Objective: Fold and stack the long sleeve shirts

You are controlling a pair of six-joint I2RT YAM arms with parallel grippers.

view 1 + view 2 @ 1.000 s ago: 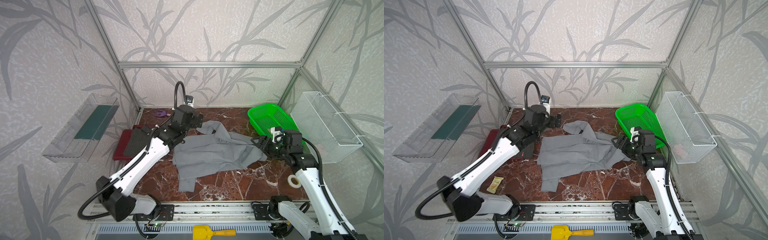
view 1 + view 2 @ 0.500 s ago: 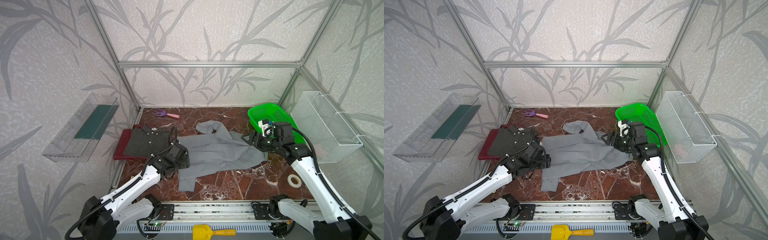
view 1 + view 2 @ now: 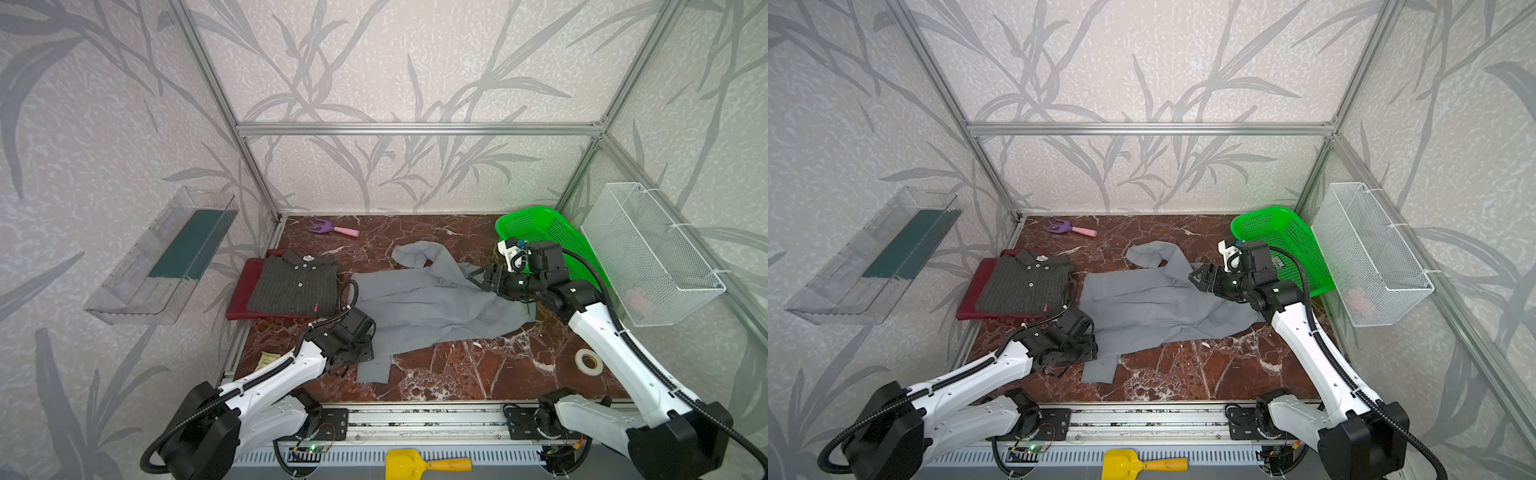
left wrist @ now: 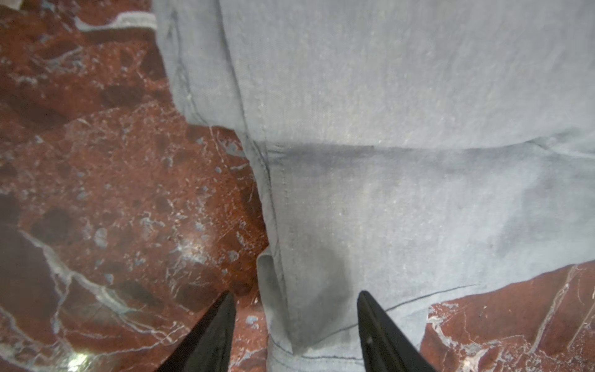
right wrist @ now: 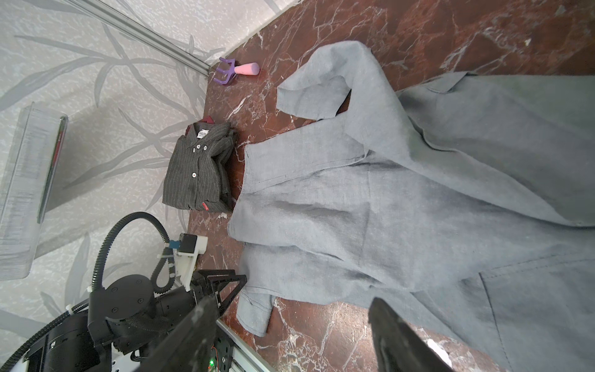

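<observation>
A light grey shirt [image 3: 432, 299] [image 3: 1154, 303] lies spread and rumpled mid-table, one sleeve trailing toward the front edge. My left gripper [image 3: 362, 358] [image 3: 1089, 353] is low at that sleeve. In the left wrist view it [image 4: 296, 309] is open, its fingers [image 4: 222, 325] straddling the edge of the sleeve [image 4: 306, 290]. My right gripper [image 3: 478, 277] [image 3: 1196, 276] hovers open over the shirt's right side, holding nothing [image 5: 296, 322]. A folded dark pinstriped shirt [image 3: 295, 286] [image 5: 196, 174] rests on a folded maroon shirt [image 3: 241, 291] at the left.
A green basket [image 3: 540, 228] leans at the back right beside a white wire basket [image 3: 652, 257] on the wall. A tape roll [image 3: 588, 361] lies front right. A purple toy rake [image 3: 332, 227] sits at the back, and a clear tray [image 3: 166, 257] hangs on the left wall.
My left arm swung from the back, near the stack, down to the front sleeve, and its jaws narrowed. My right gripper moved inward over the grey shirt's right side.
</observation>
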